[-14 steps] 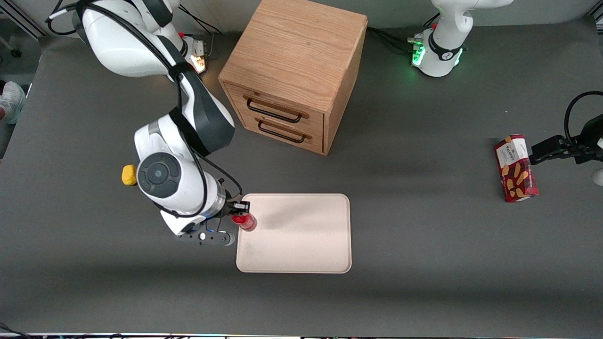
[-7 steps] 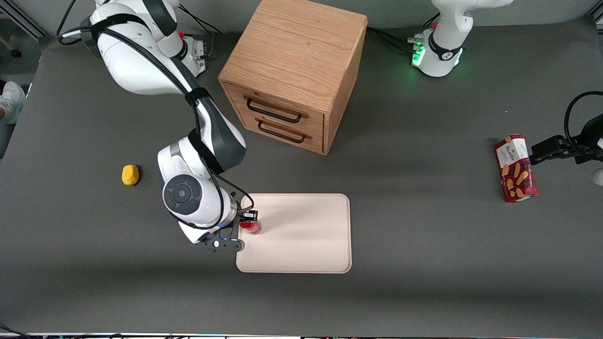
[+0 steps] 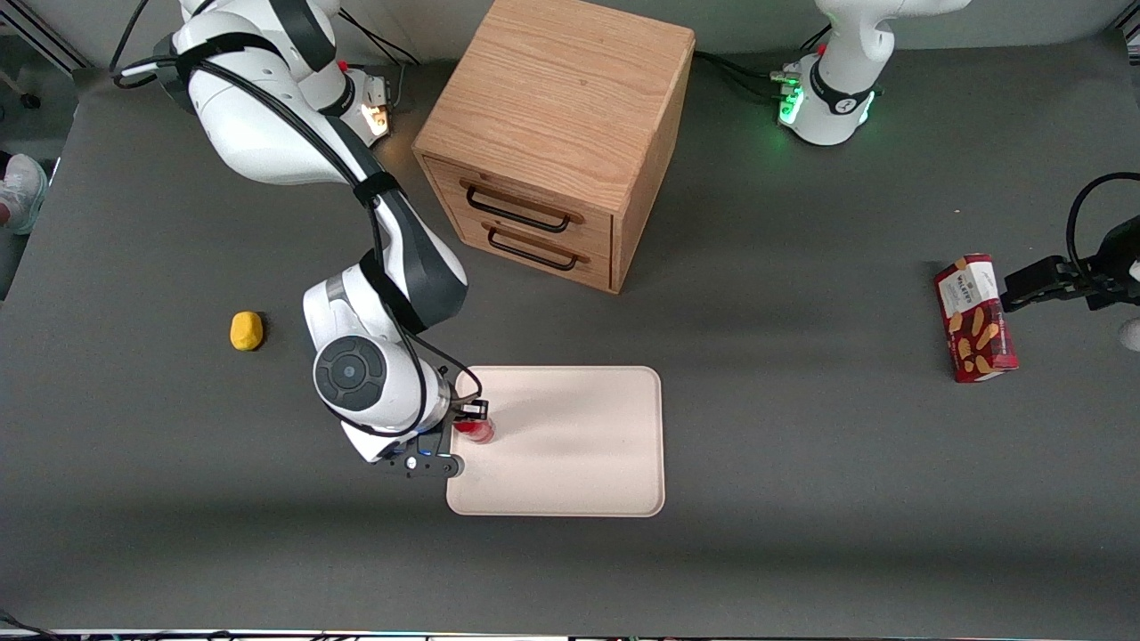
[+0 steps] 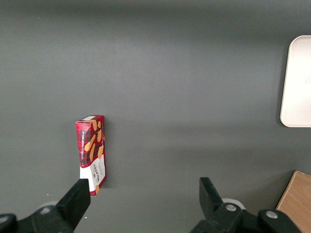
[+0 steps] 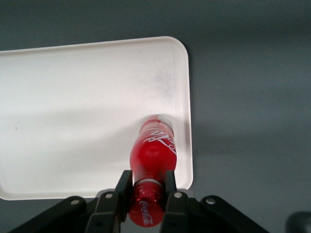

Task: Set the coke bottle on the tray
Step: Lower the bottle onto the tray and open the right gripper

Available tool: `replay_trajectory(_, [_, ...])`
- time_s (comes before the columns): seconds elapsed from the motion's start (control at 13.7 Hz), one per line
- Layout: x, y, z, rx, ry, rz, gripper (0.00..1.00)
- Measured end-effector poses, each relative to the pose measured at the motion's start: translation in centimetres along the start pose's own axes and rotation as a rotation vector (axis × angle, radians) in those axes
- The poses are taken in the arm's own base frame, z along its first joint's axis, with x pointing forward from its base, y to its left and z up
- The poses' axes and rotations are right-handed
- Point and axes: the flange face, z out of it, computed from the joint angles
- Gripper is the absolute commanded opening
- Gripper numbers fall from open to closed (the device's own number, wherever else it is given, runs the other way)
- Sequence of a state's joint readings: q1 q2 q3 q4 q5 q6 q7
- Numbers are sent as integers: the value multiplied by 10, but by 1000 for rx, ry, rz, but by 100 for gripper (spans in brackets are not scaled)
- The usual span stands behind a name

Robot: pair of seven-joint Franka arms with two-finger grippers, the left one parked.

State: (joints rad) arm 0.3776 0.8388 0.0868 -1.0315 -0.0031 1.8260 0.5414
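The coke bottle (image 3: 476, 431) is a slim red bottle with a red cap and white lettering. It stands upright on the tray (image 3: 570, 445), a large flat cream-pink tray, close to its edge toward the working arm's end. My gripper (image 3: 470, 420) is shut on the coke bottle's neck just under the cap. In the right wrist view the bottle (image 5: 153, 150) reaches down from my gripper (image 5: 146, 187) to the tray (image 5: 73, 121), its base near the tray's rim.
A wooden two-drawer cabinet (image 3: 561, 142) stands farther from the front camera than the tray. A small yellow object (image 3: 246, 330) lies toward the working arm's end. A red snack box (image 3: 975, 318) lies toward the parked arm's end, also seen in the left wrist view (image 4: 92, 153).
My gripper carried the bottle from the tray's rim a little further over the tray and lower one second ago; in the last half second it has hardly moved.
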Motion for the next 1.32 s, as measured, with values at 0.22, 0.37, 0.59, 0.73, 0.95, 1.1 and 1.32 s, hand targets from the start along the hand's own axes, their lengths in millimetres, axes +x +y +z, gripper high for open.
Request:
replay_trajectory(0.22, [0,0,4,-3,-5,0,40])
replay_trajectory(0.37, [0,0,8,1,1,0,51])
replay_trajectory(0.59, [0,-1,7,3,5,-1,87])
replay_trajectory(0.73, [0,-1,7,3,5,0,100])
replay_trajectory(0.95, [0,-1,7,4,6,0,100])
replay_trajectory(1.1, [1,-1,4,7,11,-1,100])
replay_trajectory(1.32, [0,-2,-14,21,37,-2,100])
